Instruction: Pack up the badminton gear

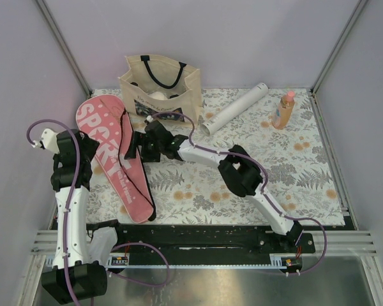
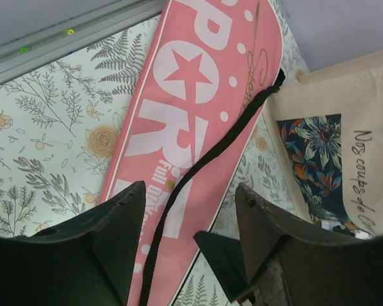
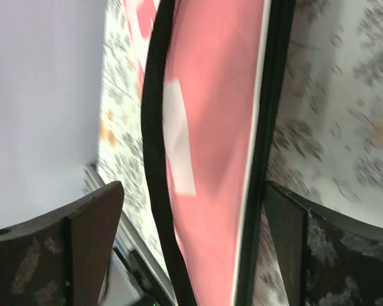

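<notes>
The pink SPORT-lettered case (image 1: 112, 162) lies flat on the floral table cover (image 1: 287, 172) at the left, its wide end toward the back corner and its narrow end near the front edge; a black strap (image 2: 210, 153) trails loosely along its length. The right arm reaches across the table, and the right gripper (image 3: 193, 188) hangs over the case's right edge with its 2 fingers spread wide, 1 on each side of the pink panel; the wrist view is blurred, so I cannot tell whether either finger touches the case, and nothing is clamped. The left gripper (image 2: 190, 191) hovers above the lettered part of the case, its jaws parted and holding nothing.

The beige tote (image 1: 134, 86) stands upright just to the right of the case's wide end; what sits inside it is too small to make out. The long white tube (image 1: 233, 109) lies slantwise to the right of the tote; an orange bottle (image 1: 284, 109) stands near the tube's far end.
</notes>
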Action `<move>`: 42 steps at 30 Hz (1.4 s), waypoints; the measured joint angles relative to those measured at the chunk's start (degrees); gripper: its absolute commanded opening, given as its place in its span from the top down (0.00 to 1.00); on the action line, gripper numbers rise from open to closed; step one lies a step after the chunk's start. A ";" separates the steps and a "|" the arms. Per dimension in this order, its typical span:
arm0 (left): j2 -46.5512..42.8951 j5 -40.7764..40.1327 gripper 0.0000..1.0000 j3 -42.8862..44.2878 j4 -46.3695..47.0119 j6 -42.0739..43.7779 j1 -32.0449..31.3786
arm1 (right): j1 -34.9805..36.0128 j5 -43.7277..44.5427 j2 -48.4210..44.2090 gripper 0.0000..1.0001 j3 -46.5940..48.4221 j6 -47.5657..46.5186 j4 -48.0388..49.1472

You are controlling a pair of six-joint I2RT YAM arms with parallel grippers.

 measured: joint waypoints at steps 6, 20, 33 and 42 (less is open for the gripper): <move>0.00 7.96 0.08 0.04 1.77 5.11 0.00 | -0.42 1.62 -15.78 0.01 -14.88 -13.31 -5.77; -10.73 37.40 0.01 -10.27 19.71 14.25 -20.70 | -1.09 25.55 -74.62 0.00 -51.74 -27.71 -15.19; -25.22 43.58 0.01 -20.35 25.22 17.49 -27.19 | -1.09 39.95 -102.38 0.00 -66.55 -20.55 -22.67; -29.27 41.09 0.01 -20.50 23.12 20.04 -27.19 | -1.11 46.93 -109.28 0.01 -68.54 -20.20 -26.18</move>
